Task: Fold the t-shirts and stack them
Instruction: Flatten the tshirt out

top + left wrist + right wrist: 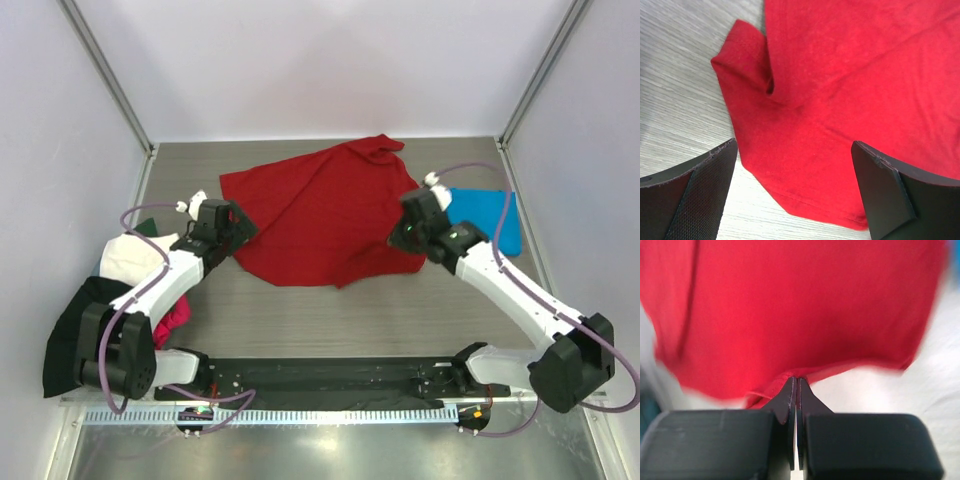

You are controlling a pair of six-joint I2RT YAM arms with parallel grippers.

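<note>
**Folding barely begun**

The red t-shirt [325, 215] lies spread and unfolded mid-table. The right gripper [796, 381] pinches its edge, while the left gripper [792, 150] gapes wide over a sleeve corner. The blue t-shirt [485, 215] looks folded at right — a heap [125, 258] of other shirts waits at left.

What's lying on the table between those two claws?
The red t-shirt, spread out between the left gripper and right gripper; the top view shows it.
</note>
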